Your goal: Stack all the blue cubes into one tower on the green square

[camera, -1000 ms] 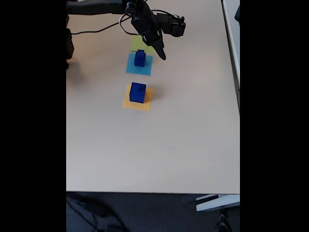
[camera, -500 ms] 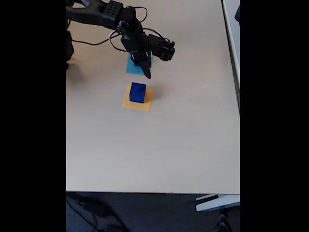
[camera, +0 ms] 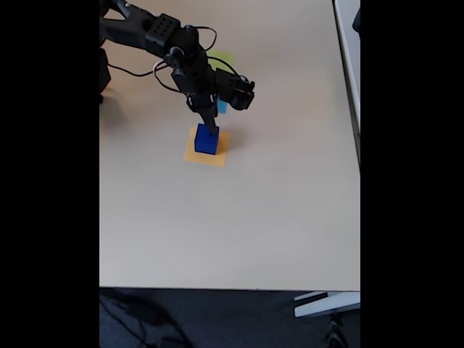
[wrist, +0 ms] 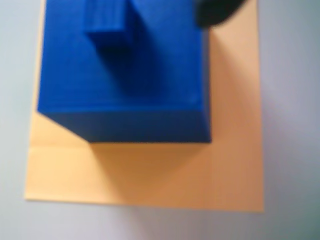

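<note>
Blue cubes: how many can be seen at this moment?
1. A large blue cube sits on the orange square; a small blue knob sticks up from its top, seen in the wrist view. The arm covers the squares behind, so more may be hidden.

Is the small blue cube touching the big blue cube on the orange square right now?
Not touching. The wrist view shows only the big blue cube's own knob on its top face, above the orange square.
</note>
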`<state>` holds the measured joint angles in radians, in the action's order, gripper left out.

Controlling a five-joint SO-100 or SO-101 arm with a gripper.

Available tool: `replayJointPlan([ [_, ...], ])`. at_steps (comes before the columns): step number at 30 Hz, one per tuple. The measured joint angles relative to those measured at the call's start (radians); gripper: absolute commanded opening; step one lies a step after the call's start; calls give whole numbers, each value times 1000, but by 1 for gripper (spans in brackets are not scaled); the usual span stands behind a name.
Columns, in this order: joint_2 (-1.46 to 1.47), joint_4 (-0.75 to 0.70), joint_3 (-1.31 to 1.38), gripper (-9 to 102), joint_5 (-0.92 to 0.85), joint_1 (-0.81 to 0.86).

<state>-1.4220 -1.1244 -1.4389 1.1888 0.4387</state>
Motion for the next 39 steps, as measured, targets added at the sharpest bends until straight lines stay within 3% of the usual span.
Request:
replayJointPlan([
  [39, -2, 84, -133, 16, -18, 43],
])
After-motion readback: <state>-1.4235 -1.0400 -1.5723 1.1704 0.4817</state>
